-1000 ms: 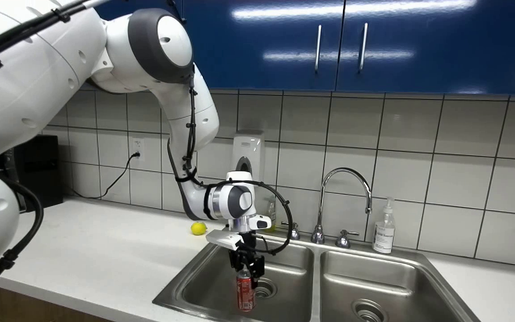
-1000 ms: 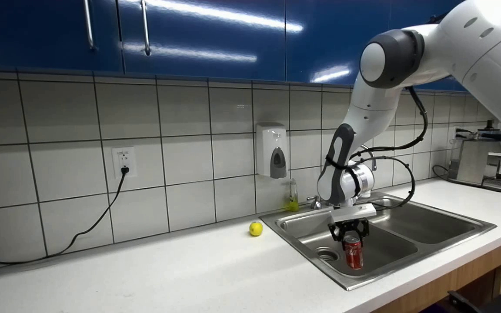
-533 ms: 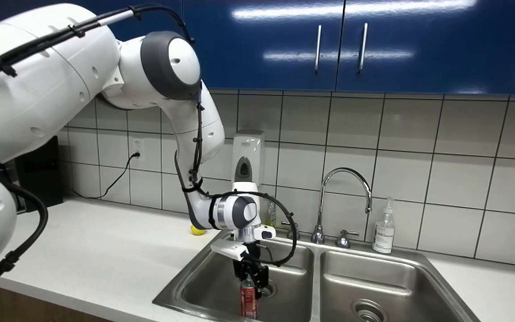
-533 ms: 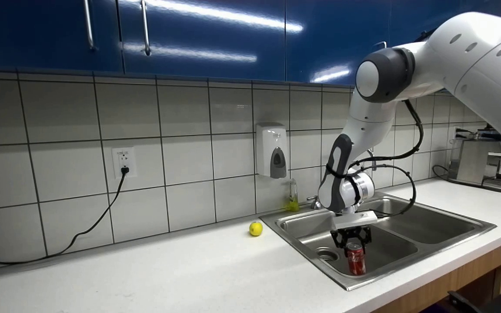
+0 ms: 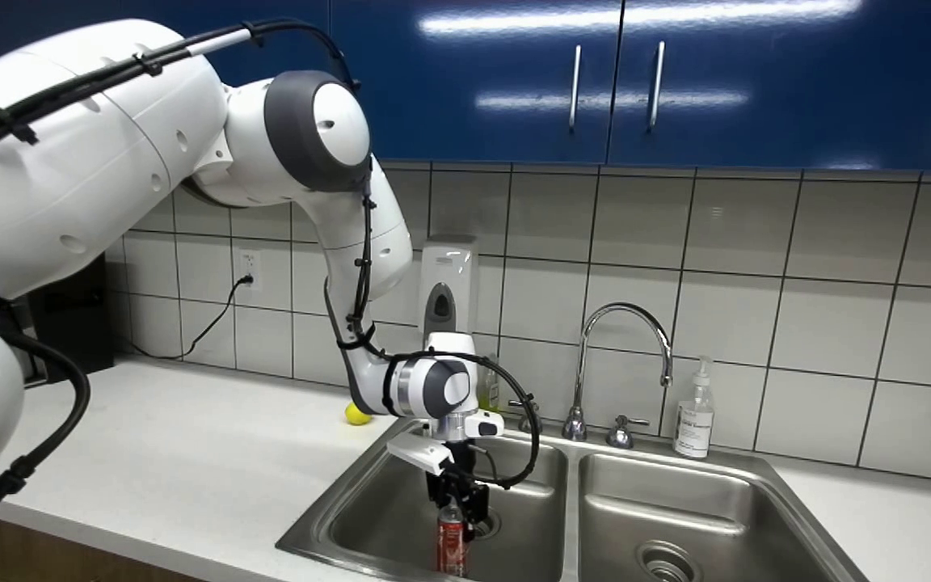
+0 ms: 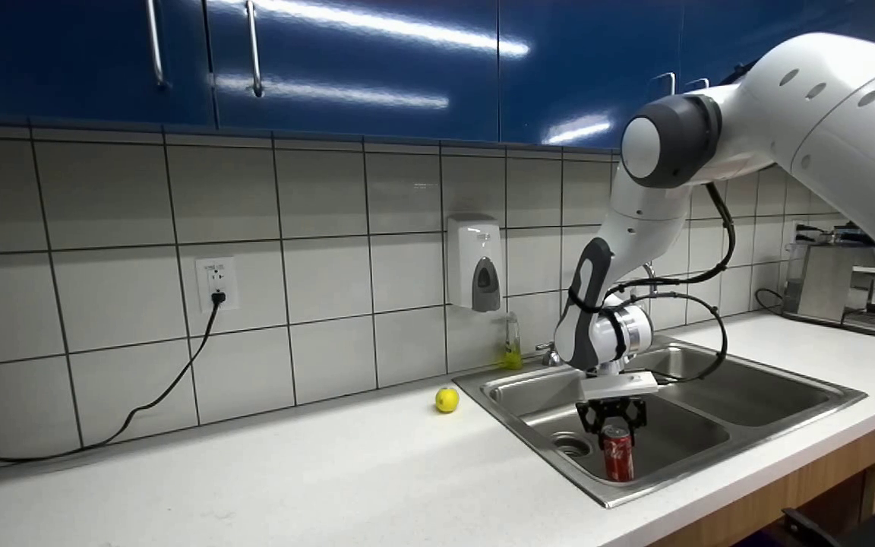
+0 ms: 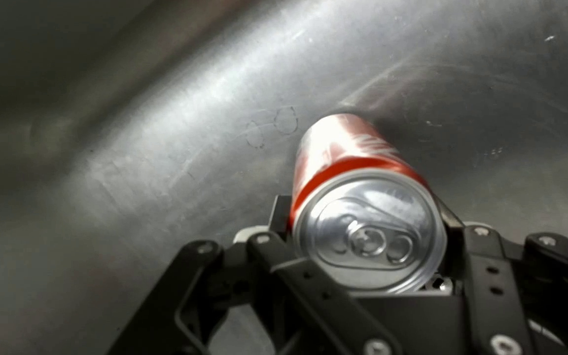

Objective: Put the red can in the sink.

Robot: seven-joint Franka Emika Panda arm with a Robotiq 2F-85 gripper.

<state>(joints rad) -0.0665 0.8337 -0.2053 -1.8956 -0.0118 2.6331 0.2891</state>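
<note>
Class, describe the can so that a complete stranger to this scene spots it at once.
Find the double steel sink, then the bowl nearer the round yellow object. There, a black gripper grasps the can by its upper part. Being red sets it apart from the grey bowl and black gripper.

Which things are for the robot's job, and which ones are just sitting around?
For the job:
red can, the thing being moved
gripper, holding it
sink, where it goes

Just around:
yellow round thing
white wall dispenser
clear pump bottle
bottle with yellow liquid
</note>
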